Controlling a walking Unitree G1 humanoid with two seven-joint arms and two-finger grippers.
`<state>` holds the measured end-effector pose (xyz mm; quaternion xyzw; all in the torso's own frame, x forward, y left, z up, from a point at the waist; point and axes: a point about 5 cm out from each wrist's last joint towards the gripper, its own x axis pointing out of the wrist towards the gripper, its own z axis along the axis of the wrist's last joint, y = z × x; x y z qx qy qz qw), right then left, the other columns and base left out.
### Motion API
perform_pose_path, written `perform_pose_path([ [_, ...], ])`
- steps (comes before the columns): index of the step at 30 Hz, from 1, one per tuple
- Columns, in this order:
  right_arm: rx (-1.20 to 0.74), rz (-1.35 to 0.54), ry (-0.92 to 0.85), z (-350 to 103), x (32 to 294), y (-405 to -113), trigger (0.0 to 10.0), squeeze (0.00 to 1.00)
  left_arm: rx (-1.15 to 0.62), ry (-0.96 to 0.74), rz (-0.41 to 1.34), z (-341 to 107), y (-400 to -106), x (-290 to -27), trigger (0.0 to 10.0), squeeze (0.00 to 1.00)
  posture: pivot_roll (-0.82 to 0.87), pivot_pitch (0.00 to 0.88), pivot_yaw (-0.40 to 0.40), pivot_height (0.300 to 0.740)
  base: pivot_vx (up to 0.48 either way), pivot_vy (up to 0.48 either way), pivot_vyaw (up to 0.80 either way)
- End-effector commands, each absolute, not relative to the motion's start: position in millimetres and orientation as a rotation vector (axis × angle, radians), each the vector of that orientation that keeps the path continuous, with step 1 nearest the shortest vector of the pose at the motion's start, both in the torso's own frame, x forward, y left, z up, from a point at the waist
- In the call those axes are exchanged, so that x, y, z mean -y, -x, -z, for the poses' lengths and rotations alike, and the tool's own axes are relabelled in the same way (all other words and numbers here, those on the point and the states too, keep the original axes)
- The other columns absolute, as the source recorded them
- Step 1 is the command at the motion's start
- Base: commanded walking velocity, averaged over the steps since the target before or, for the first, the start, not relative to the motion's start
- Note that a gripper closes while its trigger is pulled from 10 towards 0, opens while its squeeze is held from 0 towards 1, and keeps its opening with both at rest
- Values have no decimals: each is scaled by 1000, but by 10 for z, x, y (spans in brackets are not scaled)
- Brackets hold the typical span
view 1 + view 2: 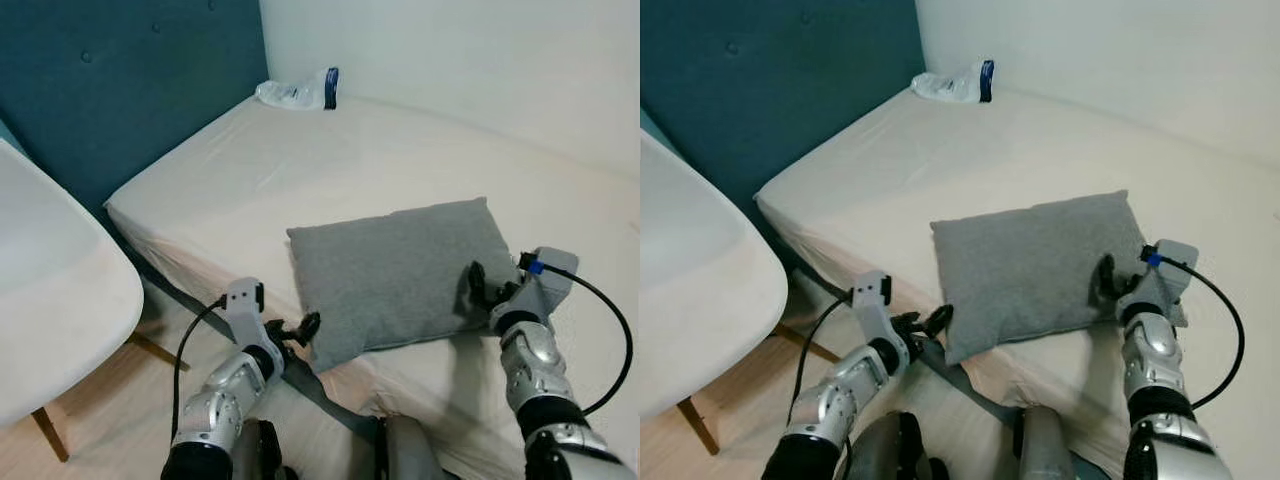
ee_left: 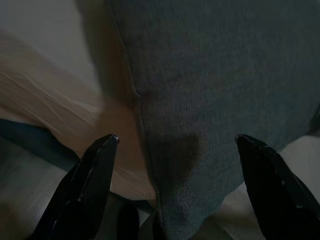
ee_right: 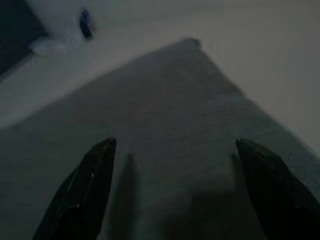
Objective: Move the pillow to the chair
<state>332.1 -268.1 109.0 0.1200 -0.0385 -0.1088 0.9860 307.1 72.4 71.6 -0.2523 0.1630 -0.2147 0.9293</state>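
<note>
So at the far left of the frame stood the white chair, its seat bare and waiting, with the teal headboard filling the upper left behind it. To the right of that ran the bed, and near its upper edge, against the wall, lay a clear plastic bag that had no part in my job.

My left gripper sat low in the frame, just beside the pillow's near left corner. Its fingers were spread wide, one to either side of that corner, not yet pinching the cloth. The grey pillow lay flat on the bed, right of centre, its near edge close to the edge of the mattress.

My right gripper was over at the pillow's right end, fingers likewise parted and poised over the grey fabric; whether the tips touched it I could not tell.

I judged this to be the grasping step: both arms were placed, nothing was held. The next move called for both pairs of fingers to close on the cloth together, then a level lift and a turn toward the chair at the left. A soft pillow would sag, so I reckoned both holds needed a good bite of fabric.
</note>
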Motion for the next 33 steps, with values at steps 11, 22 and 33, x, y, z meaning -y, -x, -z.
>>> perform_pose_path([
  [11, 173, 216, -299, -1126, 2597, -3074, 10000, 0, -373, 460, 562, -679, -3184, -433, 10000, 0, -66, 304, 91, 626, 0, 0, 0],
  [22, 201, 144, -314, -1297, 2442, -3053, 10000, 0, -348, 485, 499, -744, -3354, -460, 10000, 1000, -78, 307, 88, 626, 0, 0, 0],
  [33, 217, 99, -322, -1441, 2327, -3046, 10000, 0, -542, 883, 758, -605, -3074, -48, 10000, 0, -92, 306, 89, 626, 0, 0, 0],
])
